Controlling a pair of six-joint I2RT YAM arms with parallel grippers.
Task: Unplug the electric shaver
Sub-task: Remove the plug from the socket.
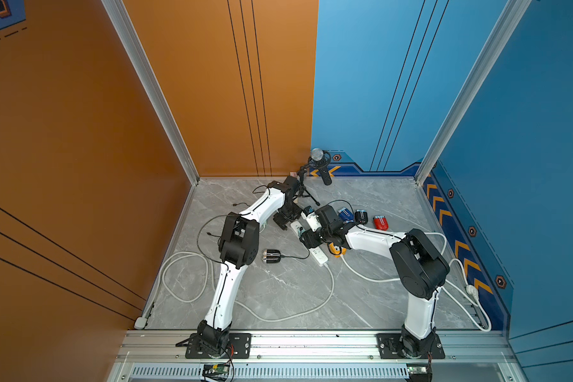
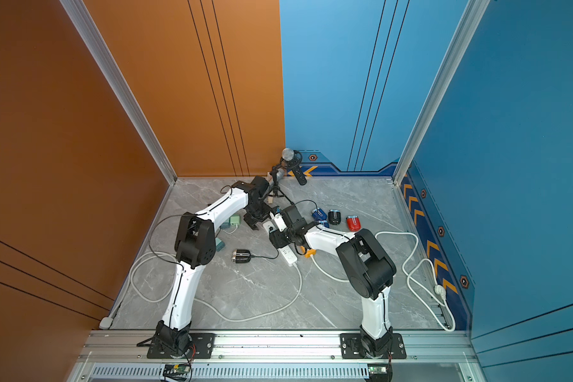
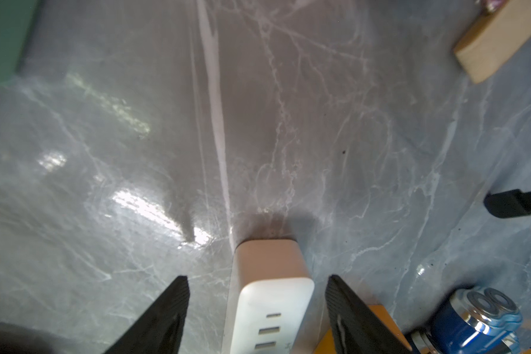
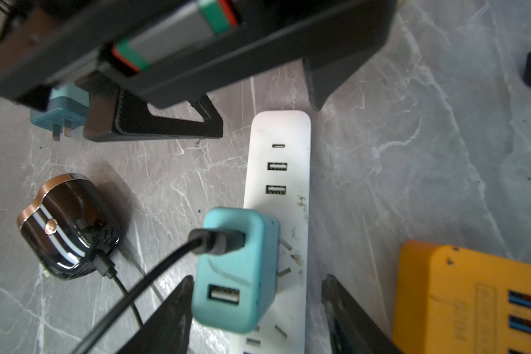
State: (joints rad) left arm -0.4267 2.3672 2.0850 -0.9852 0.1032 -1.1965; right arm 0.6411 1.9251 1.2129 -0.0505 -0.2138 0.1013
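**Two white arms with black joints**

The left arm (image 1: 265,205) and right arm (image 1: 420,311) had smooth white links joined by bulky black housings (image 1: 239,241). A thin black cable (image 1: 221,292) ran along each white link. Each arm stood on a flat black base plate (image 1: 240,344) fixed with silver screws (image 1: 382,345). The fingers (image 3: 163,315) were black wedges with ribbed inner faces. One black wrist block carried a silver rail (image 4: 172,33) with green and red ends, perhaps caps.
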